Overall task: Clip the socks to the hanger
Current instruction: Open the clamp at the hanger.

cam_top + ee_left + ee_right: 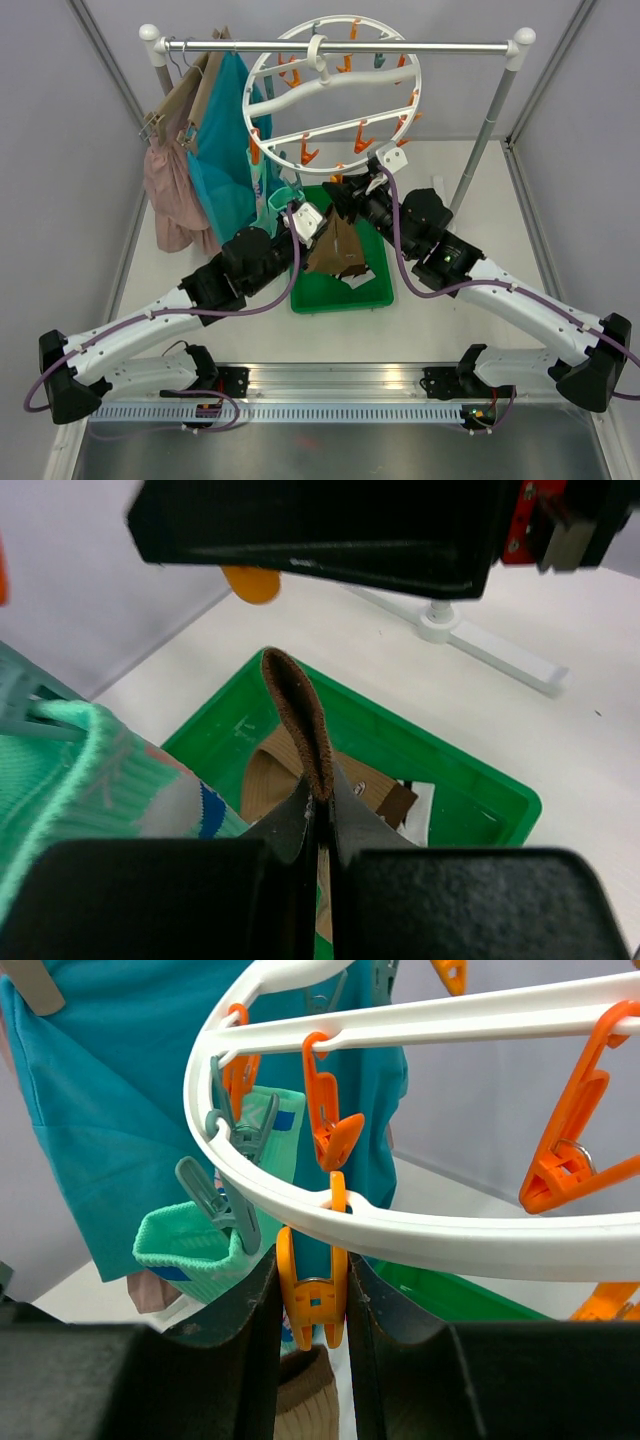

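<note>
The white ring hanger point(335, 90) hangs by its hook from the rail. My left gripper point(312, 222) is shut on a brown sock point(336, 250) and holds it up over the green bin, just under the ring's lower edge. In the left wrist view the sock's cuff point(300, 715) stands up from the shut gripper point(322, 800). My right gripper point(312, 1305) is shut on an orange clip peg point(312, 1295) that hangs from the ring point(420, 1235); the brown cuff point(305, 1405) is just below it. A mint-teal sock point(195, 1245) hangs from a teal peg point(215, 1200).
A green bin point(345, 285) stands under the ring. A large teal garment point(225, 150) and a pink garment point(170, 190) hang on tan hangers at the left of the rail. The rail's right post point(490, 120) stands behind my right arm.
</note>
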You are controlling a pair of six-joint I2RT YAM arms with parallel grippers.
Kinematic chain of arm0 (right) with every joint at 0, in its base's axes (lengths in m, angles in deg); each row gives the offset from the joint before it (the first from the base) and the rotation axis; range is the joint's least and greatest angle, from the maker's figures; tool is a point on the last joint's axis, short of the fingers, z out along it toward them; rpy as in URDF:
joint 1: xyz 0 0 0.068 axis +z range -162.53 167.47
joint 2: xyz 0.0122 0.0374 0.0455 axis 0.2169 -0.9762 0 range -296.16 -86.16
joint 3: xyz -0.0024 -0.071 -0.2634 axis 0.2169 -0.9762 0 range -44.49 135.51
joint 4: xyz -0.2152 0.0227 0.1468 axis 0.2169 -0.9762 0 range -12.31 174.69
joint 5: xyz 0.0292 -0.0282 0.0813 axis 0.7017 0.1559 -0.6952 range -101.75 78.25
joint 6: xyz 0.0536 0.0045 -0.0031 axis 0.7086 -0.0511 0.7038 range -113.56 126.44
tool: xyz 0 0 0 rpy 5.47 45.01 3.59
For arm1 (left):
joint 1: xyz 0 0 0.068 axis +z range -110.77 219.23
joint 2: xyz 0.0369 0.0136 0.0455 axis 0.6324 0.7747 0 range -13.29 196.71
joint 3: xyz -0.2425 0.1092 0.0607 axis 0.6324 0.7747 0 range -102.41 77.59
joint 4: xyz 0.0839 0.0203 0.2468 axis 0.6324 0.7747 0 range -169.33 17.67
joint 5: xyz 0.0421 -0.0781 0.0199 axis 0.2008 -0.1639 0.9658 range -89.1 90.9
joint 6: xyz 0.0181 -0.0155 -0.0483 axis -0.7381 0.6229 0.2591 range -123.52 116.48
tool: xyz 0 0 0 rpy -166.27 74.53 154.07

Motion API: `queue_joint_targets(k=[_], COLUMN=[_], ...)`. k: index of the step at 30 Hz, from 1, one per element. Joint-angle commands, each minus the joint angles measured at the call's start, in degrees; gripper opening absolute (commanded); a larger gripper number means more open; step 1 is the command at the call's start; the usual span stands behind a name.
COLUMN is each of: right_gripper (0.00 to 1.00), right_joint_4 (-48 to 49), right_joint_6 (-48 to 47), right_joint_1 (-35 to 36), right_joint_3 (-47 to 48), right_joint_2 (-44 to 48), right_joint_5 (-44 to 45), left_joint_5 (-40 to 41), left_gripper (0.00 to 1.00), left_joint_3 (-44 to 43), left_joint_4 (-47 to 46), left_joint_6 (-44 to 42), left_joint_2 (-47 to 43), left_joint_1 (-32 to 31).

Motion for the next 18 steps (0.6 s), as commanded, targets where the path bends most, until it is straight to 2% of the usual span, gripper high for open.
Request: queue_joint_targets(k=[1, 18], right_gripper=[0.00, 0.00], right_joint_4=[-1.4, -2.8], right_joint_6=[0.4, 0.4], right_joint_1=[0.2, 0.2], right_joint_3=[3.1, 3.9], right_joint_2=[0.0, -0.1], right_joint_5=[2.8, 3.2], left_joint_5=[4.9, 3.9], left_gripper=[0.02, 0.02], left_joint_3=[-0.8, -3.8], left_joint_4=[-7.9, -7.6], left_joint_6=[-3.5, -3.6], left_joint_2=[-0.4, 1.4], left_joint_1=[-0.8, -1.6])
